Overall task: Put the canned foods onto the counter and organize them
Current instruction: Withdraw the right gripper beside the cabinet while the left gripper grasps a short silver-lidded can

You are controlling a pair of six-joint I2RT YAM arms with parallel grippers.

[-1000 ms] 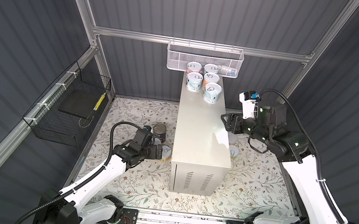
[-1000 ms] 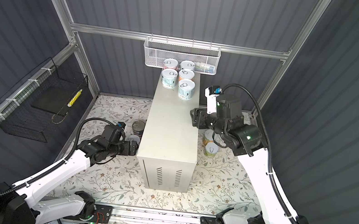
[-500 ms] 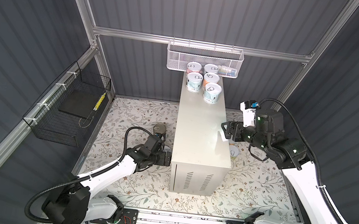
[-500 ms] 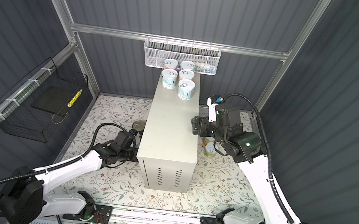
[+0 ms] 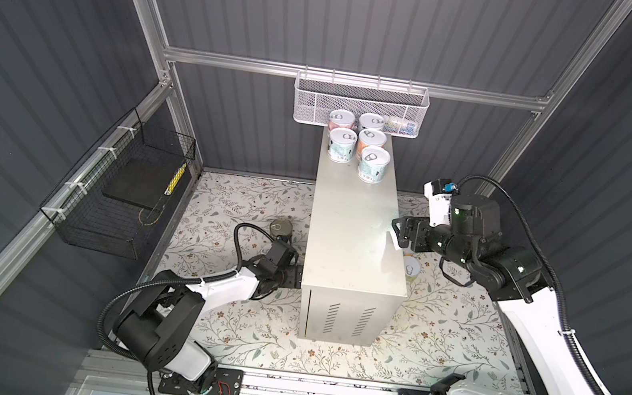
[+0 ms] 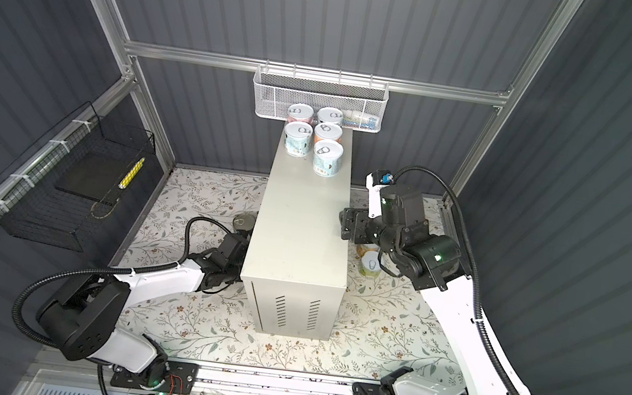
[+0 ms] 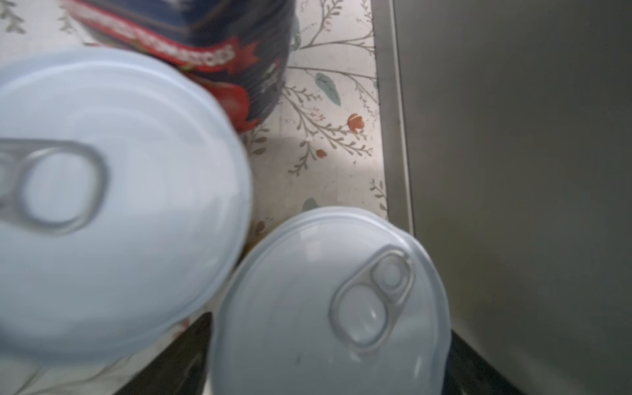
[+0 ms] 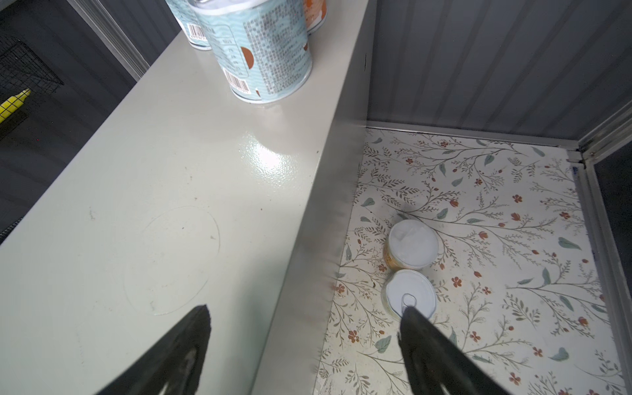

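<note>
- Left gripper [image 7: 330, 338]: down at the floor [image 5: 246, 323], hard by the counter's [image 5: 356, 229] left wall, one finger either side of a tin [image 7: 307, 290]. I cannot tell whether I have it clamped or only flanked.
- A second tin [image 7: 102, 205] stands just beside it, perhaps touching. The tomato can [image 7: 219, 51] is close behind.
- Risk: the outer finger has little room. If it catches the second tin, that one gets shoved into the tomato can, or my tin gets cocked in the grip.
- Risk: the counter wall is just beside the inner finger. A lift that drifts that way scrapes the wall and could strip the tin out.
- Right gripper [image 8: 304, 328]: jaws apart, nothing between them, straddling the counter's right edge, with one finger over the top and one over the floor.
- Below it are a pull-tab tin [image 8: 410, 295] and a plain-topped tin [image 8: 413, 242], side by side near the wall.
- Risk: dropping straight down from here puts a finger on the counter edge. I need to clear sideways first.
- Five tins [image 5: 373, 164] are bunched at the counter's far end. Setting another in too close could topple one.
</note>
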